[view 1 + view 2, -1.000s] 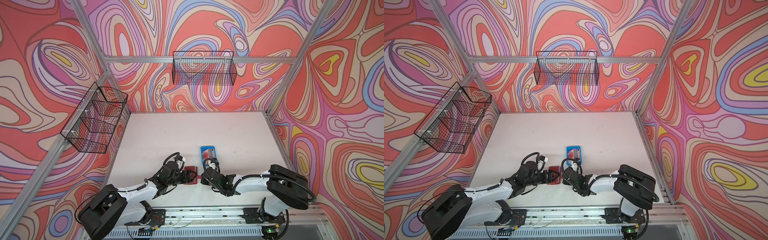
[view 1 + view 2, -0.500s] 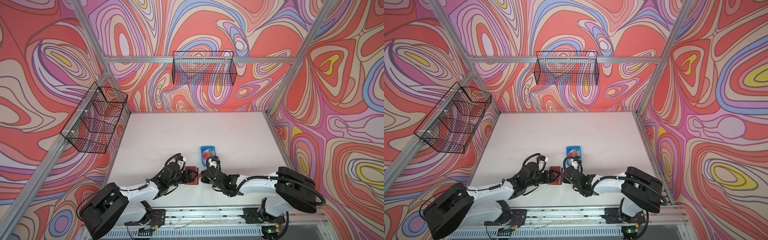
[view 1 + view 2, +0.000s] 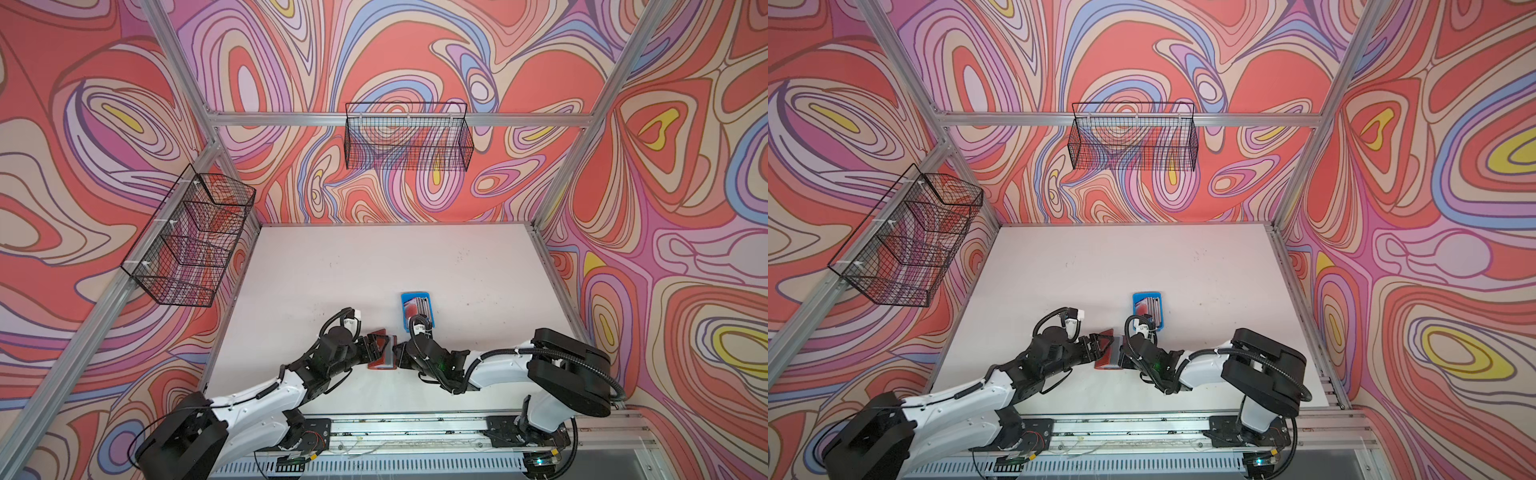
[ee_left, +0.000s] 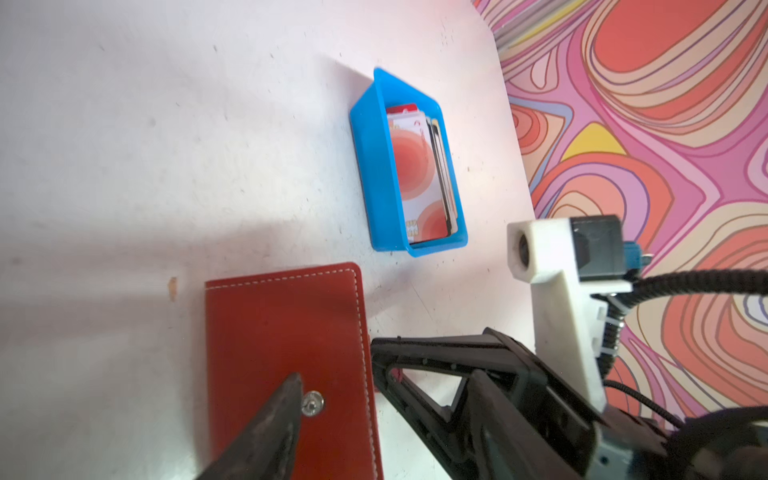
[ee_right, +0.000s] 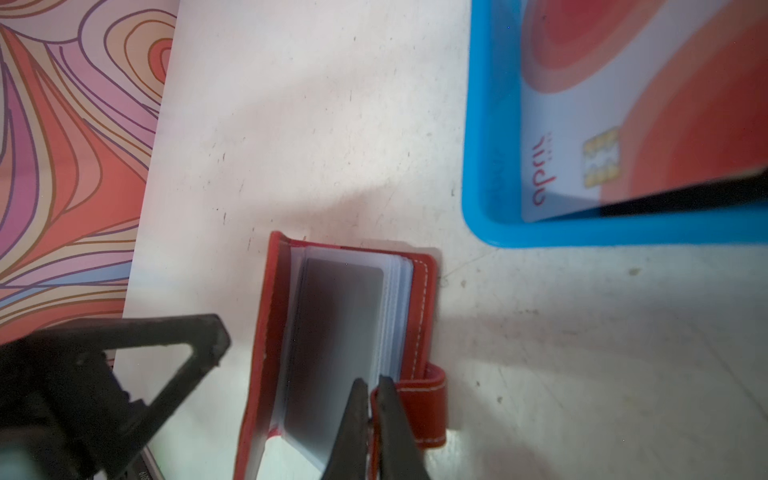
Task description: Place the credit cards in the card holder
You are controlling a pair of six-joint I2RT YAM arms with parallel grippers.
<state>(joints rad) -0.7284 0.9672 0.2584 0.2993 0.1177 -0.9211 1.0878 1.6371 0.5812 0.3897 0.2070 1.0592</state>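
Observation:
The red card holder (image 3: pixel 376 365) (image 3: pixel 1102 365) lies open near the table's front, between both grippers. Its front cover (image 4: pixel 286 332) is lifted, and no card shows in the first clear sleeve. My right gripper (image 5: pixel 372 379) (image 3: pixel 401 353) (image 3: pixel 1121 358) is shut on the holder's tab strap (image 5: pixel 434 395). My left gripper (image 4: pixel 384 372) (image 3: pixel 374 347) (image 3: pixel 1098 347) stands open and clamps nothing. One of its fingers (image 4: pixel 282 415) lies beside the snap stud on the cover's outer face. Credit cards (image 4: pixel 415 174) (image 5: pixel 623 104), the top one white with red circles, lie in a blue tray (image 3: pixel 405 309) (image 3: pixel 1136 309) just behind.
The tray's rim (image 4: pixel 365 166) (image 5: pixel 490 124) stands close behind the right gripper. Black wire baskets hang on the left wall (image 3: pixel 191 241) and the back wall (image 3: pixel 409 141). A metal rail (image 3: pixel 415 424) runs along the front edge of the white table (image 3: pixel 374 266).
Both grippers have stayed at the card holder. The right arm's elbow swung outward and came back. The left jaws have hardly changed.

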